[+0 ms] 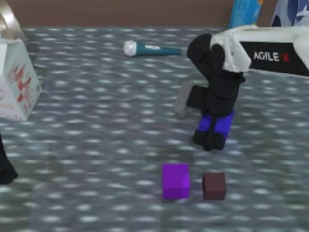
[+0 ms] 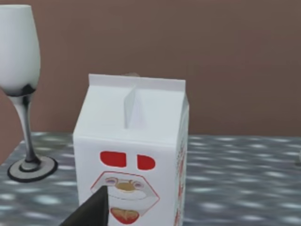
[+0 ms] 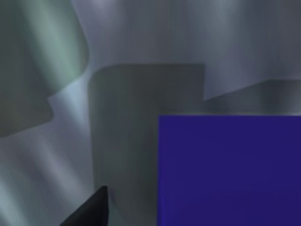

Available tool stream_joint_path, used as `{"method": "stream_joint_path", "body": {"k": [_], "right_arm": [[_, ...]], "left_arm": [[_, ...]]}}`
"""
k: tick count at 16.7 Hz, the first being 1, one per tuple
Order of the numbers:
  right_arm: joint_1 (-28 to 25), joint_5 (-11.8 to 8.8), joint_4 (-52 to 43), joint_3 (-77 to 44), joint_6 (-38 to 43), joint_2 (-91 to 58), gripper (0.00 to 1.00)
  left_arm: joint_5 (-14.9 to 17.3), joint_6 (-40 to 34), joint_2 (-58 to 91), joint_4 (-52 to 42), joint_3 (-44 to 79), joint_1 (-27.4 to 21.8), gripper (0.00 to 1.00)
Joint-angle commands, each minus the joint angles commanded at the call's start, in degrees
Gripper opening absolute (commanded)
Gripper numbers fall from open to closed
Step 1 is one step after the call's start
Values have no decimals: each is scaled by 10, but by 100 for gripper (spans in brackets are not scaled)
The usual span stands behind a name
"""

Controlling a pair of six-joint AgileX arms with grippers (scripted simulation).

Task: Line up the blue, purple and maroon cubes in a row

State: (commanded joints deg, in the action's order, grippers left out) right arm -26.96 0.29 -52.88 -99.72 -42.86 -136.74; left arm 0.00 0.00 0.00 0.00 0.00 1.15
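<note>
My right gripper hangs above the table right of centre, open at the blue cube, which rests on the surface. The right wrist view is filled on one side by that blue cube, with its shadow on the table and one black fingertip showing. The purple cube and the smaller maroon cube rest side by side on the table, just in front of the gripper. My left gripper stays parked at the table's left edge; one fingertip shows in its wrist view.
A white milk carton stands at the far left with a wine glass behind it. A teal microphone lies at the back centre. A blue box stands at the back right.
</note>
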Motion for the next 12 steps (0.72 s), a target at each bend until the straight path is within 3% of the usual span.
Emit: {"method": "stream_joint_path", "body": {"k": [4,12], "right_arm": [[0,0,3,2,0,-2,100],[0,0,3,2,0,-2,40]], "left_arm": [[0,0,0,0,0,0,100],[0,0,0,0,0,0,100]]}}
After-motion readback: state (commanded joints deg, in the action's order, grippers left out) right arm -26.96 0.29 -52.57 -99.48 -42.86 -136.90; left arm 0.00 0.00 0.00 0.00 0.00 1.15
